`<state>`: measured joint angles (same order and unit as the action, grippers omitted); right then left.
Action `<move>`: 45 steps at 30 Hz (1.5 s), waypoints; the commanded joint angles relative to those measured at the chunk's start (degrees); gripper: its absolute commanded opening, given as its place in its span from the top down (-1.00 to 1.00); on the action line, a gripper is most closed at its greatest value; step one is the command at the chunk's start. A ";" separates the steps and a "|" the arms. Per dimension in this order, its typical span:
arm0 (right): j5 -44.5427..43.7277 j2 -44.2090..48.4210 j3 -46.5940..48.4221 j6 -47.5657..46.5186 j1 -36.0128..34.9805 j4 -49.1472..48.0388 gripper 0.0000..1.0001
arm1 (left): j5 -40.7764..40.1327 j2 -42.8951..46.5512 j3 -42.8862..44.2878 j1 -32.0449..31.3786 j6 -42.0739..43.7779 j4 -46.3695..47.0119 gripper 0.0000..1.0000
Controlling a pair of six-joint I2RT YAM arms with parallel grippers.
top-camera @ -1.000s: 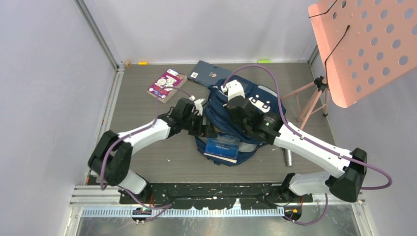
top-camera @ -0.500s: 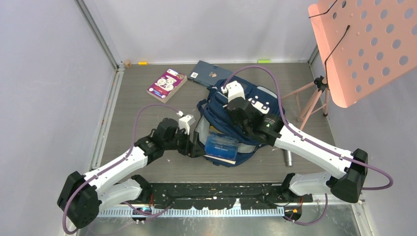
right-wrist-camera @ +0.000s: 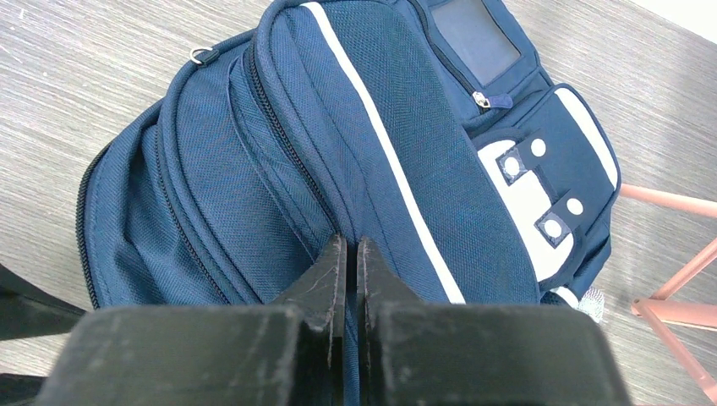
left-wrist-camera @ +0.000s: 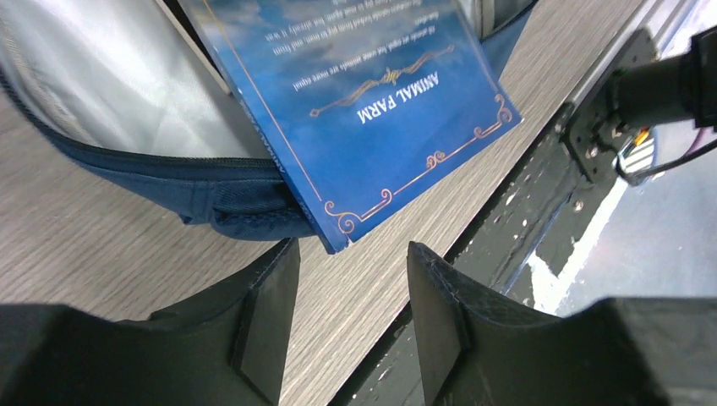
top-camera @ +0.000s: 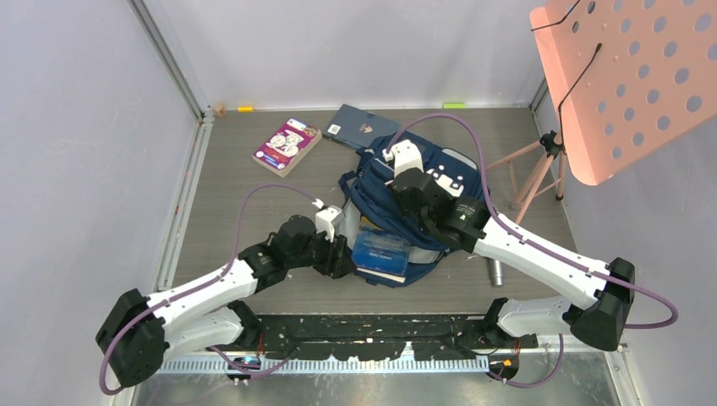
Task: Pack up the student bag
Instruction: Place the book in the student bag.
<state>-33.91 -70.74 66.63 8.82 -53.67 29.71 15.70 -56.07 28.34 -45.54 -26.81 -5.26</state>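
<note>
I log 1 blue paperback, "ANIMAL FARM", in navy fabric backpack; left gripper parted, empty; right gripper clenched on backpack.

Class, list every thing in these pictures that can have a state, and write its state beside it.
student bag: lying on the table, main compartment unzipped.
blue book: partly in the bag's mouth, title end sticking out.
left gripper: open, at the book's corner, not gripping.
right gripper: shut on the bag's fabric.
purple book: closed, flat on the table.
dark notebook: closed, flat beside the bag.
</note>
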 commanded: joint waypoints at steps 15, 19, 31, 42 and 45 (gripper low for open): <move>-2.00 2.37 1.13 1.93 -0.25 -7.46 0.99 | -15.12 -13.03 2.85 -6.45 2.11 14.58 0.50; -1.76 2.20 0.93 2.27 -0.29 -7.56 0.99 | -19.93 -16.59 3.66 -6.57 0.03 19.28 0.68; -0.62 1.09 0.26 3.90 -0.32 -7.97 0.99 | -20.26 -30.16 6.34 -7.24 -6.86 39.09 0.69; -0.66 0.89 -0.54 4.70 -0.30 -8.34 0.99 | -25.68 -32.66 6.37 -7.28 -8.66 44.55 0.63; -1.35 1.56 -0.60 4.72 -0.30 -8.37 0.99 | -26.90 -28.98 3.31 -7.28 -7.94 43.68 0.41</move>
<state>-33.65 -70.76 65.04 10.98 -53.63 27.38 -6.39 -89.32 32.51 -53.01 -35.00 29.06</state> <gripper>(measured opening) 0.058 0.221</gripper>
